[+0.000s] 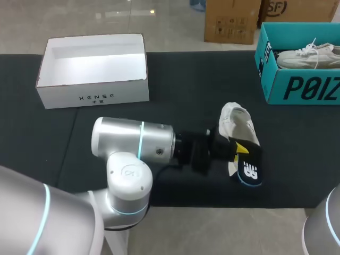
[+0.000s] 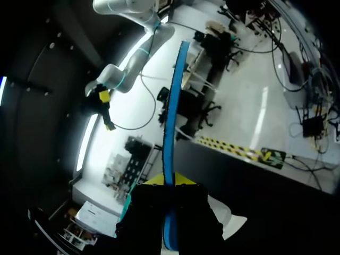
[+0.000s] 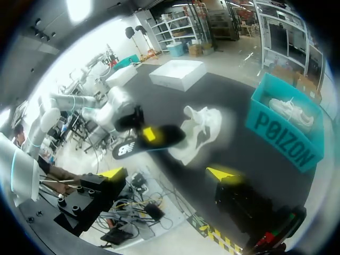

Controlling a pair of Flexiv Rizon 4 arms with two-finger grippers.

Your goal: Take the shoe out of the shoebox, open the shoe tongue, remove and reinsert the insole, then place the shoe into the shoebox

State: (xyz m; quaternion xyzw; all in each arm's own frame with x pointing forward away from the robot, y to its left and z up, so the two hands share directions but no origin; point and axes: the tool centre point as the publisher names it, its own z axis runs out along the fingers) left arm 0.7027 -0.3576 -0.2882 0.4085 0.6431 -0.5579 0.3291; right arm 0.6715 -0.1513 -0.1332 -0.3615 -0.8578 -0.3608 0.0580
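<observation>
Left jaws: clamped on the dark, blue-edged insole (image 2: 172, 133), which runs out edge-on ahead of them.
Right jaws: apart and empty, with the white sneaker (image 3: 199, 130) and the insole well ahead of them.
Sneaker: lies on the table (image 1: 186, 79) just beside the left jaws, outside the white shoebox (image 1: 93, 79).
Insole handling: likely light, thin and floppy, so it needs a firm pinch near one end and the free end fed in first.
Sneaker handling: the upper looks soft, so the heel collar probably gives the steadiest hold.

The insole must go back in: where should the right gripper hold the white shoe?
Likely the side wall of the shoe by its opening, coming from the right: that side lies free, while the left gripper holds the insole at its left.
</observation>
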